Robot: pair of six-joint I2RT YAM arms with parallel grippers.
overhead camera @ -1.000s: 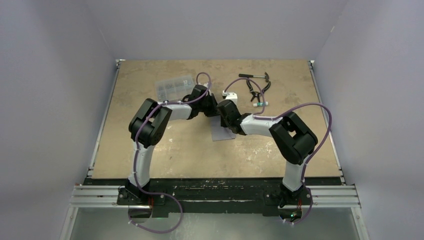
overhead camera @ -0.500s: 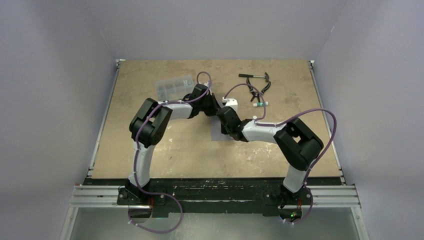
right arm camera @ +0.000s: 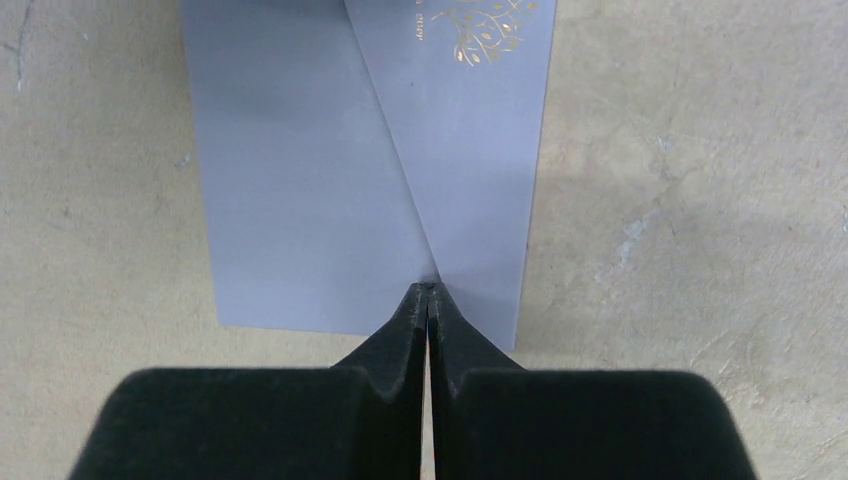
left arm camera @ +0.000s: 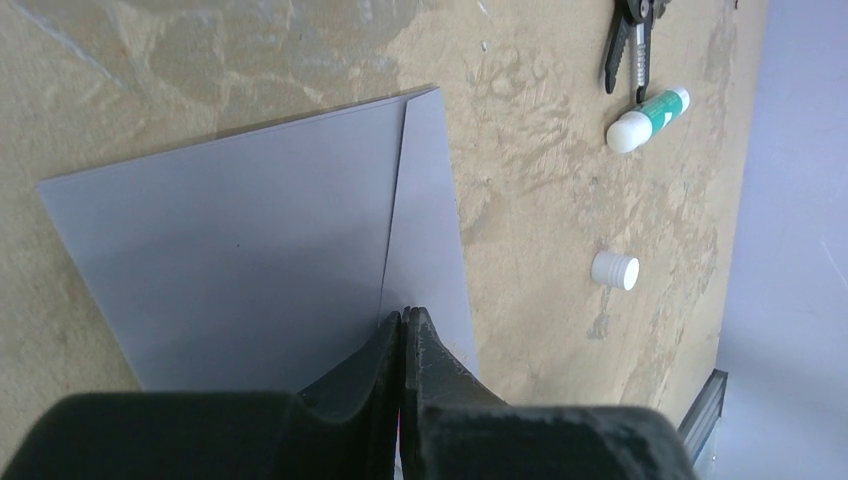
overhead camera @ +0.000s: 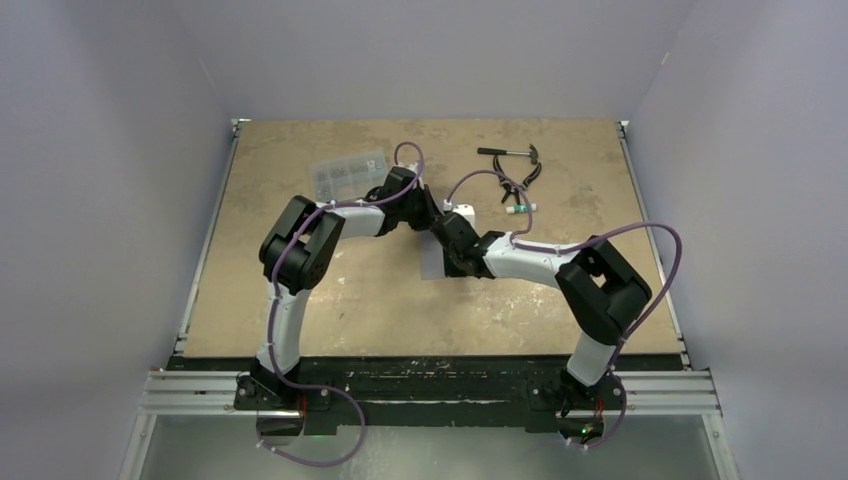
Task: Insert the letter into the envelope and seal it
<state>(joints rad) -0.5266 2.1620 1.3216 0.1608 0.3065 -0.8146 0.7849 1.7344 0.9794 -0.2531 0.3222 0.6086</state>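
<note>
The envelope [overhead camera: 432, 266] lies flat on the surface [overhead camera: 330, 300] at its centre, directly under both arms. Its flap is folded over, and no cream letter shows in any view, so it is probably already inside. The left tool [left arm camera: 402, 320] is fully closed, its tips on the flap's slanted edge at one end of the envelope. The right tool [right arm camera: 428, 292] is also fully closed, its tips on the matching slanted edge by the opposite end. Neither seems to grip paper. The envelope's long axis appears to run from one tool to the other, so pressing the flap flat is equally within reach of both. An uncapped glue stick [left arm camera: 650, 115] and its cap [left arm camera: 614, 270] lie well apart from the envelope.
</note>
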